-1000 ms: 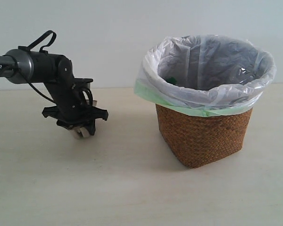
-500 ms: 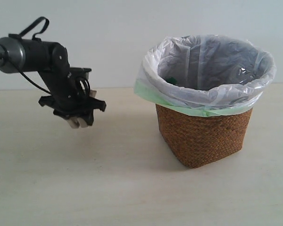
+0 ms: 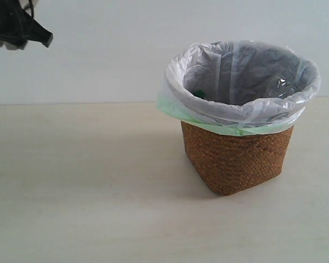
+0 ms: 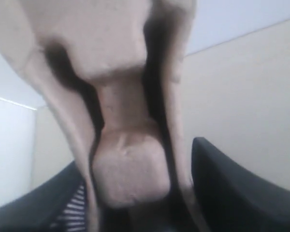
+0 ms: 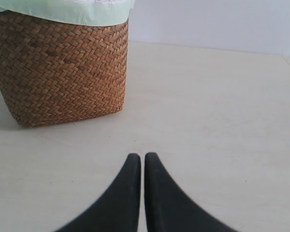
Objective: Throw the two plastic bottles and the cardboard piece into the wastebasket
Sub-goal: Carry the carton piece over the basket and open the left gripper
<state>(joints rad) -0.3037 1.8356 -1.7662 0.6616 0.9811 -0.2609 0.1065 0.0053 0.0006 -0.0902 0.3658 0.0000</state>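
The wastebasket (image 3: 236, 159) stands right of centre on the table, its plastic bag folded over the rim. A speck of green (image 3: 198, 93) shows inside it, and part of a clear plastic bottle at the right. My left gripper (image 3: 13, 30) is high at the top left corner of the exterior view, shut on the cardboard piece (image 3: 4, 44). In the left wrist view the cardboard piece (image 4: 128, 169) fills the space between the black fingers (image 4: 232, 193). My right gripper (image 5: 142, 157) is shut and empty, low over the table beside the wastebasket (image 5: 63, 67).
A pale beige table (image 3: 98, 192) runs up to a plain white wall (image 3: 109, 55). The right arm does not show in the exterior view.
The left gripper has risen from just above the table to the top left corner of the exterior view, carrying the cardboard piece. The wastebasket has not moved.
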